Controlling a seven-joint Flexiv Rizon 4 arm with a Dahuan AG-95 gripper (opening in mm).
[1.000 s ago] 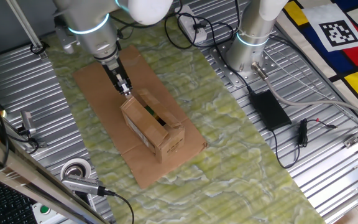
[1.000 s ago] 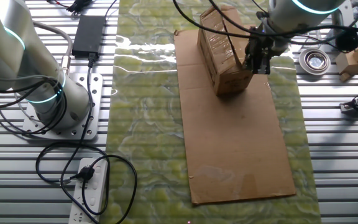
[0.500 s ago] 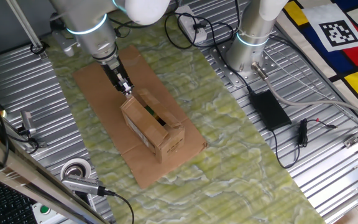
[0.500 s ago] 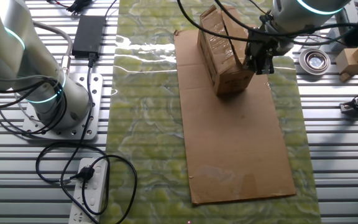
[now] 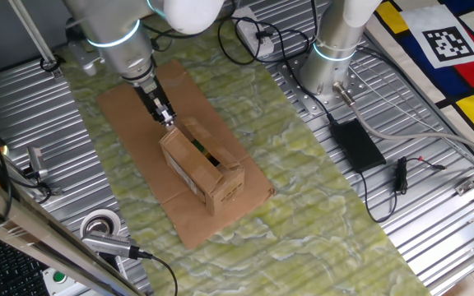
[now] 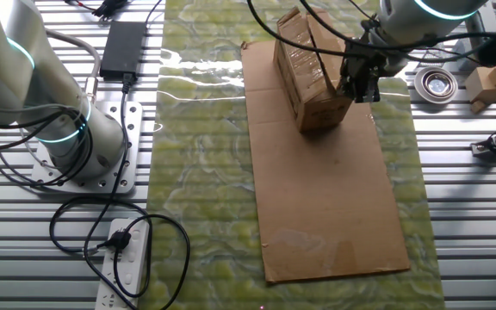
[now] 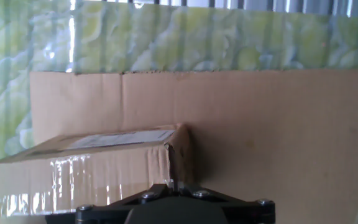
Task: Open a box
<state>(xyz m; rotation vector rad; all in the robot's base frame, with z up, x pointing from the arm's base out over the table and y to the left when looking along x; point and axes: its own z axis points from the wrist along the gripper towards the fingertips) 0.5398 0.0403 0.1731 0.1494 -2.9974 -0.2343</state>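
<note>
The box (image 5: pixel 202 167) is a small brown carton lying on a large flat cardboard sheet (image 5: pixel 130 105). A dark slit runs along its top between the flaps. In the other fixed view the box (image 6: pixel 306 66) shows shiny tape on its top. In the hand view the box (image 7: pixel 86 168) sits at lower left with a white label (image 7: pixel 120 138) on its long side face. My gripper (image 5: pixel 167 120) has its fingers together at the box's end edge, touching or almost touching its top corner. It also shows in the other fixed view (image 6: pixel 356 89) and the hand view (image 7: pixel 171 185).
A green patterned mat (image 5: pixel 303 189) lies under the sheet. A tape roll (image 5: pixel 99 224) and a metal tool (image 5: pixel 109 244) lie near the front left. A second arm's base (image 5: pixel 329 59), a black power adapter (image 5: pixel 357 145) with cables, and a power strip (image 6: pixel 126 258) stand around.
Almost nothing. The arm has shifted very slightly while the gripper tip stays at the box's end corner. The box has not moved.
</note>
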